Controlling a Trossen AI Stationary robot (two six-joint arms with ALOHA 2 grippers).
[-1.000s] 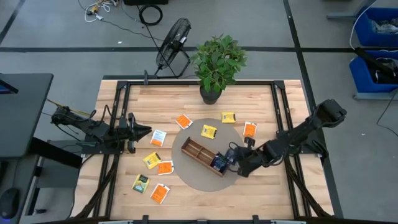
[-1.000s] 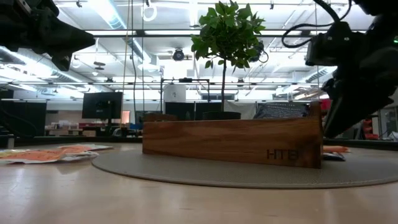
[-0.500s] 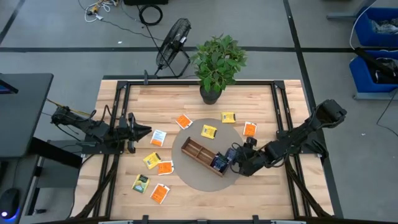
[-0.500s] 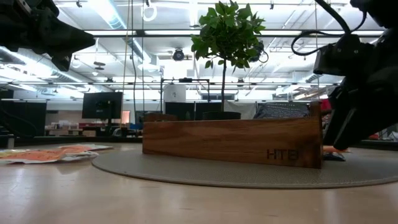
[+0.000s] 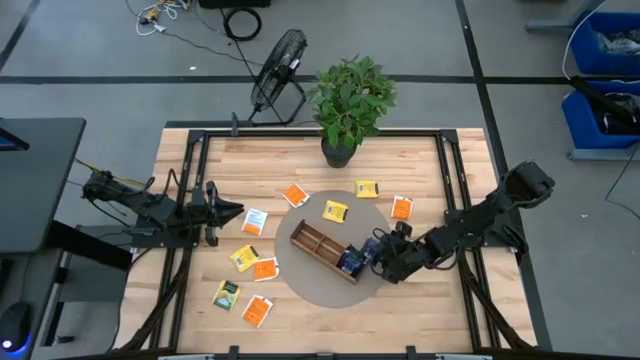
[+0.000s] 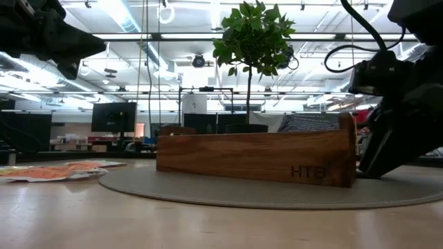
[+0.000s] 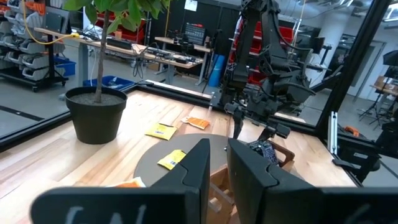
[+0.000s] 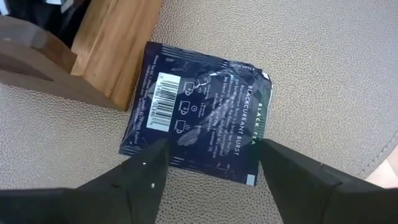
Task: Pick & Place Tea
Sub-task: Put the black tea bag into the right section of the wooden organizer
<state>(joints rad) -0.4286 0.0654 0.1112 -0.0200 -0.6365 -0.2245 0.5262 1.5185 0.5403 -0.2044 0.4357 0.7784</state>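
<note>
Right gripper (image 5: 372,256) lower right of centre, jaws spread around dark blue sachet (image 8: 198,112) lying on round mat (image 5: 330,290) against wooden tray (image 5: 322,249) end. Left gripper (image 5: 236,211) mid-left above tabletop (image 5: 420,170), jaws pressed nearly together.

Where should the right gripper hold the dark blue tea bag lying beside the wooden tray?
Probably the free edge of the dark blue tea bag, coming from above: it lies flat on the mat, one edge at the wooden tray. The right gripper is open over it.
</note>
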